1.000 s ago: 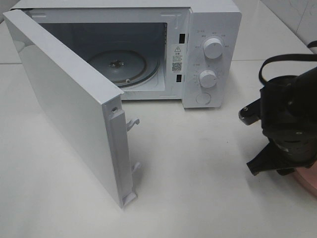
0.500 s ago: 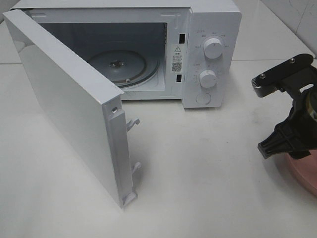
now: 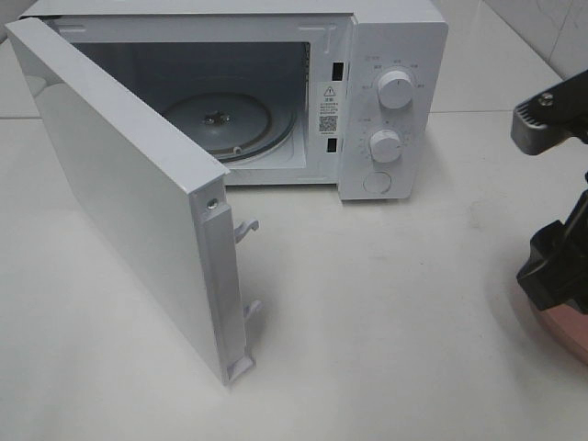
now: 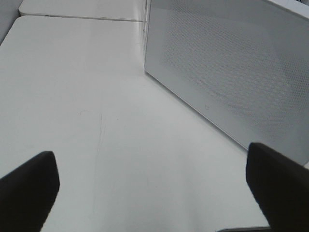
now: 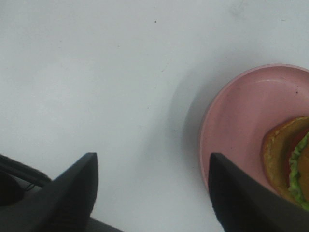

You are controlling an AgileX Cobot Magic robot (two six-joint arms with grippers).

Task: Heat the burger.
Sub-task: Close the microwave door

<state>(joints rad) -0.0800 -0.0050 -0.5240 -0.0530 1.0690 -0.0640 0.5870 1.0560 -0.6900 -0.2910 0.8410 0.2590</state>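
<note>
On the white worktop (image 3: 386, 312) the microwave (image 3: 386, 55) stands with door open; the burger (image 5: 292, 166) lies on a pink plate (image 5: 231, 130) beside the nearer right hand (image 5: 152, 191), which is open and empty.

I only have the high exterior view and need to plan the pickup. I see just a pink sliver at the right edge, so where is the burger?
Observer: The right wrist view shows the brown-bun, lettuce-frilled burger sitting on that round pink plate.
Operator: Is the right pincer gripping anything?
Observer: No, the right pincer is open and grips nothing.
Operator: And the left one?
Observer: The left pincer is open too, above bare table beside the white microwave.
</note>
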